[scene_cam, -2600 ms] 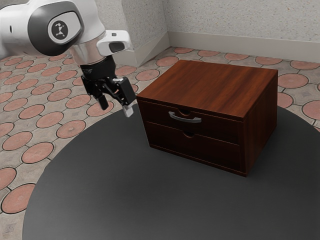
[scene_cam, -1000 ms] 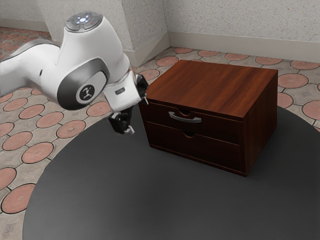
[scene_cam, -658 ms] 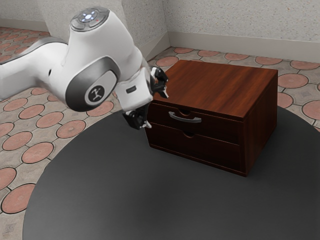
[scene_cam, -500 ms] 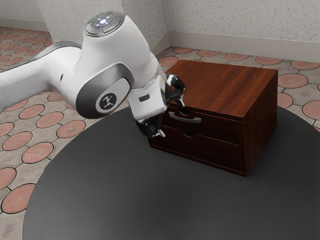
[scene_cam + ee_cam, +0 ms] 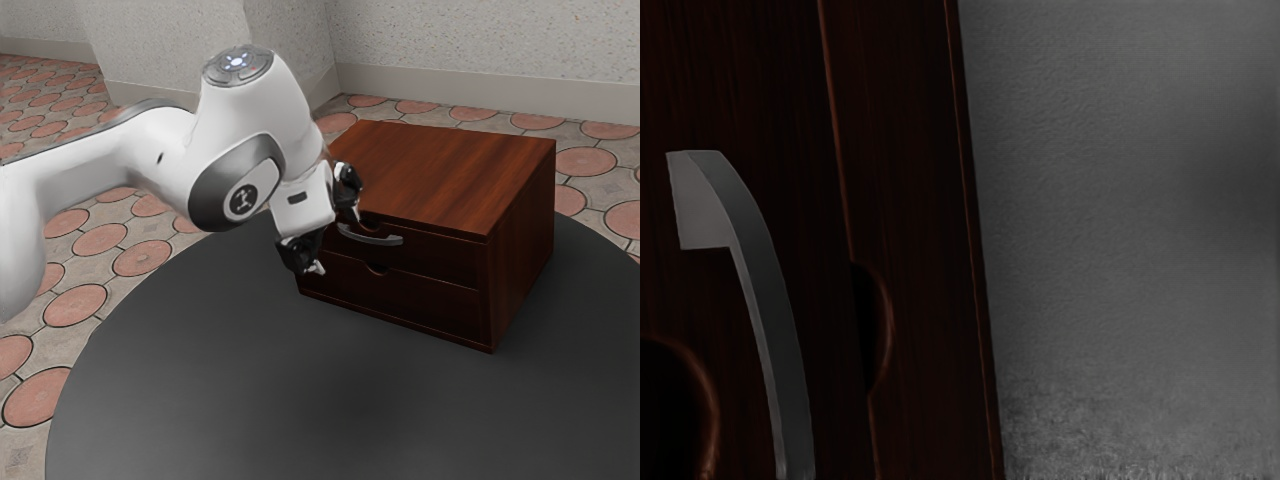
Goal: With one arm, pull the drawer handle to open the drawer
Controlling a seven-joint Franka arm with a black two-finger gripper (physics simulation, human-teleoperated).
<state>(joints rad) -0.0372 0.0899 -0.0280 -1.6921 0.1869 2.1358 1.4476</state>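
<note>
The grey drawer handle (image 5: 372, 237) lies across the upper drawer (image 5: 425, 252) of a dark wooden cabinet (image 5: 440, 170). The drawer sits flush and closed. The handle's near end is just beside the black gripper (image 5: 332, 228), whose fingers stand wide apart, clamping nothing. A round black table (image 5: 300, 400) lies beneath the gripper.
</note>
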